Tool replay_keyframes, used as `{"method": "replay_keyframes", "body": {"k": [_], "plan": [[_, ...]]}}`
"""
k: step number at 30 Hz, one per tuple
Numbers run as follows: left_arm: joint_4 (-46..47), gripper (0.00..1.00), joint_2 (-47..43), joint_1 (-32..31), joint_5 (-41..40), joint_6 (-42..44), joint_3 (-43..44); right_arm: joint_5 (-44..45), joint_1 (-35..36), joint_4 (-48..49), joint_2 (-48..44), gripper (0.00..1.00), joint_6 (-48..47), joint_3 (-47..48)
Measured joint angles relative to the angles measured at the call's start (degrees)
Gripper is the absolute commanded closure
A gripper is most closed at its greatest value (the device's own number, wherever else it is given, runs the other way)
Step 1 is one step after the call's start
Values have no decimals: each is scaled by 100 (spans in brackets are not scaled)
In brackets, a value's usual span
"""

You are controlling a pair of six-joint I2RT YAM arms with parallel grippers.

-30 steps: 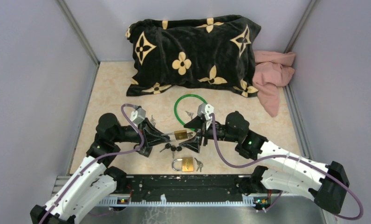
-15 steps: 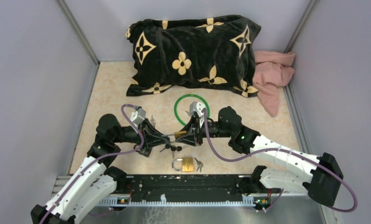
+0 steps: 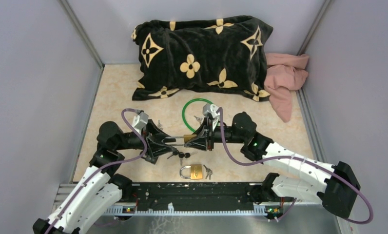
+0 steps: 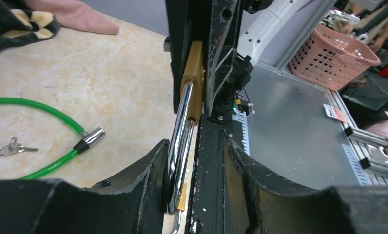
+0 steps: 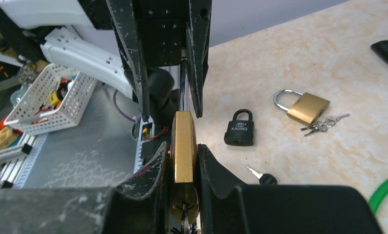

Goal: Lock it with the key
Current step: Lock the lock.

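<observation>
Nearest the arm bases, a second padlock (image 3: pixel 192 171) lay on the counter (image 3: pixel 119 92) with its keys beside it, and a small black padlock (image 5: pixel 239 127) sat just beyond. Neither was in play.

Above them, both arms met at the brass padlock (image 3: pixel 188 139), which was lifted clear of the counter. The right gripper (image 5: pixel 184 151) was clamped narrow on its body. The left gripper (image 4: pixel 194 151) had its jaws parted, loose around the shackle (image 4: pixel 180 131) rather than pinching it.

What looked like the key (image 5: pixel 184 210) sat at the base of the body. The fingers hid most of it, so I couldn't be sure.

Further back lay the green cable lock (image 4: pixel 16 103), untouched.

I'd call this the set-up for locking, with the body steadied and the shackle free. The next move called for a clean pinch on the shackle without twisting the body loose.
</observation>
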Motion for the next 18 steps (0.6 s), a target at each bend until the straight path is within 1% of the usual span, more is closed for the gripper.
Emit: {"method": "replay_keyframes", "body": {"k": [3, 7, 9, 11, 12, 13, 15, 17, 18], "plan": [[-87, 50, -103, 120, -175, -33, 0, 68, -94, 144, -125, 100, 146, -50], [-289, 63, -232, 282, -457, -70, 0, 61, -125, 407, -225, 100, 297, -50], [-345, 63, -260, 378, -632, -96, 0, 33, -122, 522, -227, 100, 350, -50], [-365, 56, -260, 455, -754, -149, 0, 26, -125, 551, -227, 100, 374, -50], [-356, 51, -260, 483, -780, -177, -2, 24, -125, 553, -227, 100, 389, -50], [-302, 46, -260, 505, -761, -210, -15, 20, -125, 555, -227, 100, 396, -50], [-151, 38, -260, 525, -632, -262, -48, 0, -125, 557, -227, 100, 433, -50], [-70, 35, -260, 525, -494, -293, -55, -22, -125, 557, -227, 100, 444, -50], [-57, 35, -260, 525, -446, -275, -55, -26, -125, 557, -227, 100, 448, -50]]}}
